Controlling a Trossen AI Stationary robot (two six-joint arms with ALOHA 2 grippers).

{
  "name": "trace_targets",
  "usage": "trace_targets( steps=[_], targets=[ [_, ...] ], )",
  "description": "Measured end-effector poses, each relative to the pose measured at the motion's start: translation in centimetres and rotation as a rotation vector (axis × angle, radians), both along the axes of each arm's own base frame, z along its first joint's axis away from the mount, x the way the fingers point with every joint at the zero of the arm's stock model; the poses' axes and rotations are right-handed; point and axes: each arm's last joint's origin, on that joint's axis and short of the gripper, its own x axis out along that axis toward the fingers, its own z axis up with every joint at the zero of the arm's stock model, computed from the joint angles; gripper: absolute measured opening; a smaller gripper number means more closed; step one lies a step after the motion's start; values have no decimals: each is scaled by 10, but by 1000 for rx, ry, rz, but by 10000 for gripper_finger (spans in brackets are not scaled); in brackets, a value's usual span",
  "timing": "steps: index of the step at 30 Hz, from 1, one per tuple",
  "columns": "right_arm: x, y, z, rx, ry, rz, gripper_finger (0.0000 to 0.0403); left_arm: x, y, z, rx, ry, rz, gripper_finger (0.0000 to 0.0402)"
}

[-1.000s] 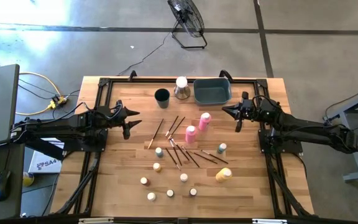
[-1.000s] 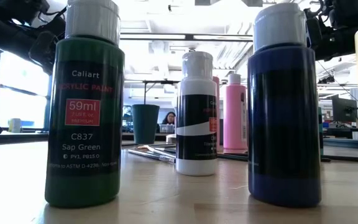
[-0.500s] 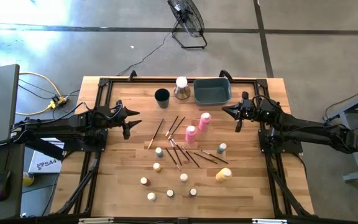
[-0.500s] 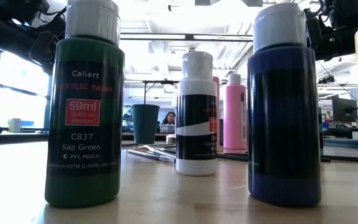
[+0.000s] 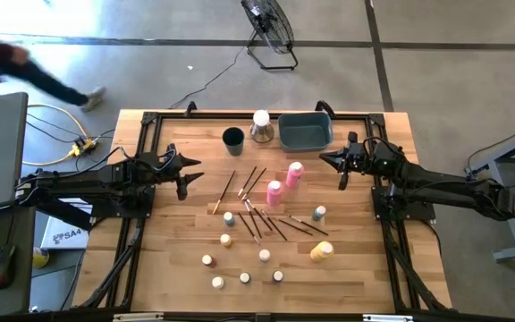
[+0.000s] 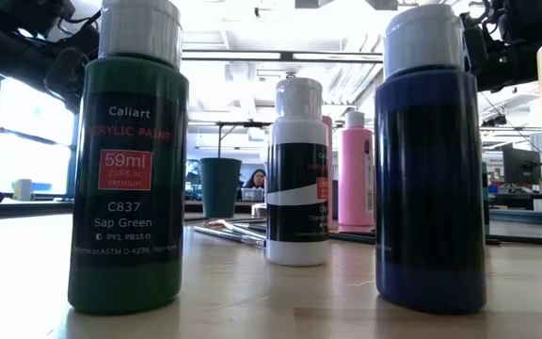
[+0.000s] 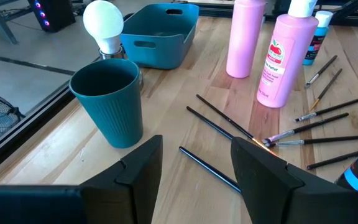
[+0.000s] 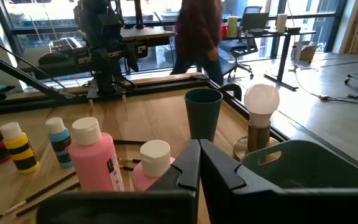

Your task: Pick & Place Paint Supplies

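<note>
While both arms wait at the table's sides, the left gripper stands half open and empty, the right gripper shut and empty. Two pink bottles stand upright mid-table; brushes lie flat beside them, fanned mostly diagonally. Small pots dot the near boards. Only the high and right wrist views show a person passing; only the low view reads a green bottle.

wooden table, glossy plastic pink bottles
</note>
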Motion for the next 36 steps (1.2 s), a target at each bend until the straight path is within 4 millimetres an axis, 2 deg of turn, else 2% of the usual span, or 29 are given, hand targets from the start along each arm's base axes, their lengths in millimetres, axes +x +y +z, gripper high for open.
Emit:
trace_targets(
  steps=[36],
  targets=[
    [0,0,0,0,0,3,2,0,0,1,-2,-7,-11,188]
  ],
)
